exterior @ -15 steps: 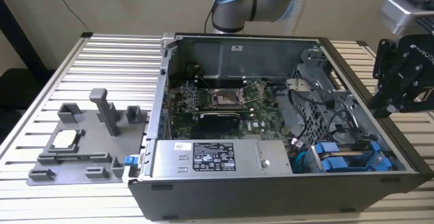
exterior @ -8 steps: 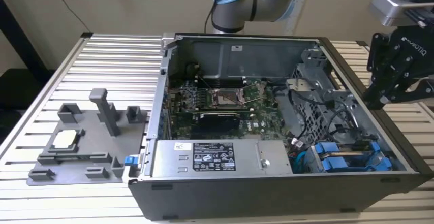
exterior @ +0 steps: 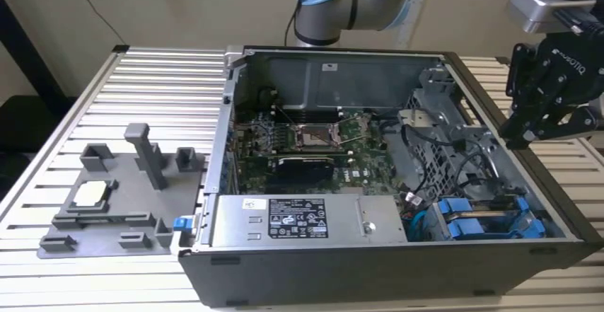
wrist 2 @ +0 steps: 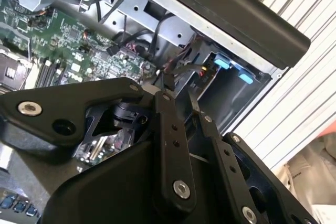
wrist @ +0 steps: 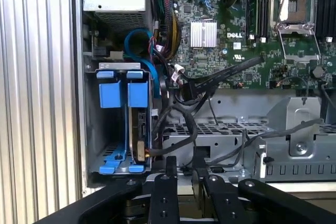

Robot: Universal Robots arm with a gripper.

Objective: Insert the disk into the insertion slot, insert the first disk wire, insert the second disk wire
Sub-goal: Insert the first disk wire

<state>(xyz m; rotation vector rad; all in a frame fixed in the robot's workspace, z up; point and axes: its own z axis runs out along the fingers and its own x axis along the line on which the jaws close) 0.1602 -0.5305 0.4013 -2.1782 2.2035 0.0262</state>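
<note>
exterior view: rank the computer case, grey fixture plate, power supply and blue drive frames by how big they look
1. computer case
2. grey fixture plate
3. power supply, not far behind the plate
4. blue drive frames, taken together

We'd call this a robotics lab bench — the table (exterior: 141,71) is ribbed aluminium profile, a grey robot arm (exterior: 354,4) rises at its far edge, and an opened computer case (exterior: 378,276) lies on it with the motherboard (exterior: 312,139) bare. A grey fixture plate (exterior: 104,213) with moulded holders sits beside the case — plain beige wall (exterior: 189,8) behind.
</note>
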